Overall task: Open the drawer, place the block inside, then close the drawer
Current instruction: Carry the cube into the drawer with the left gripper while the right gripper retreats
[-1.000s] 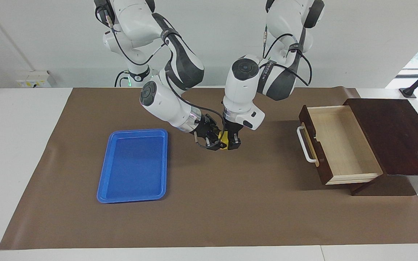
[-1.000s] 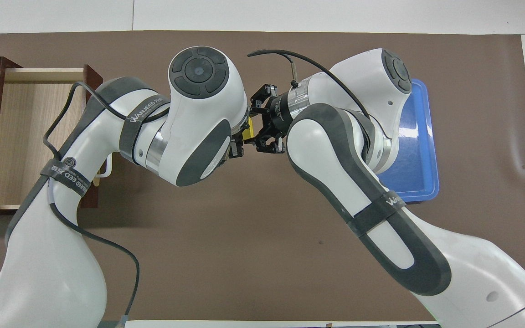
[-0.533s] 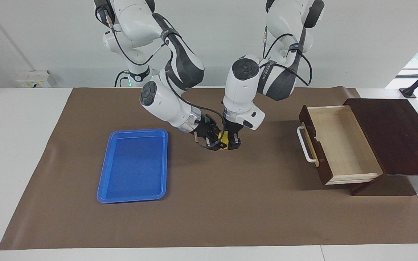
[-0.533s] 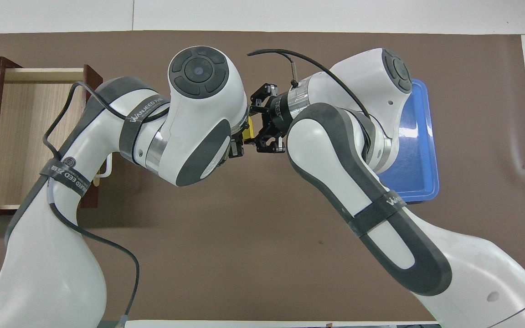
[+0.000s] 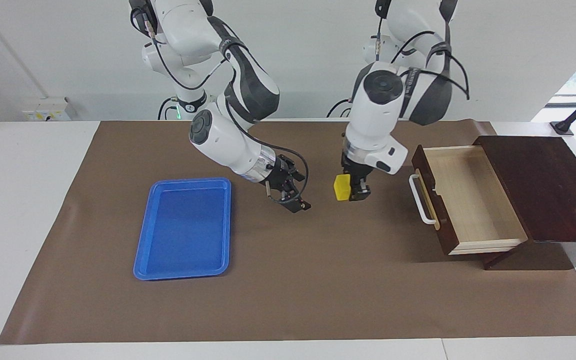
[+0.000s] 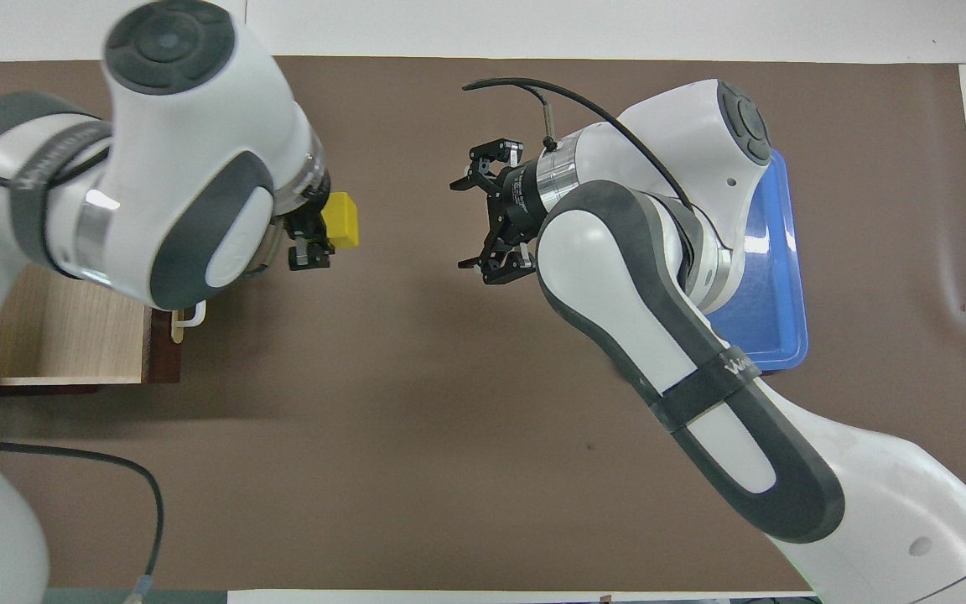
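Observation:
My left gripper (image 5: 351, 192) is shut on the small yellow block (image 5: 341, 187) and holds it above the brown mat, close to the drawer's handle end. In the overhead view the block (image 6: 340, 221) shows beside the left gripper (image 6: 315, 235). The dark wooden drawer (image 5: 468, 200) stands pulled out of its box (image 5: 543, 185), its pale inside bare and its white handle (image 5: 420, 200) toward the mat's middle. In the overhead view the left arm hides most of the drawer (image 6: 64, 335). My right gripper (image 5: 299, 192) is open and empty over the mat's middle (image 6: 462, 224).
A flat blue tray (image 5: 185, 227) lies on the brown mat (image 5: 318, 280) toward the right arm's end; the right arm partly covers the tray in the overhead view (image 6: 772, 277). White table shows around the mat.
The two grippers were together on the block over the mat's middle. Now the right gripper has let go and opened, and the left gripper has carried the block toward the drawer.

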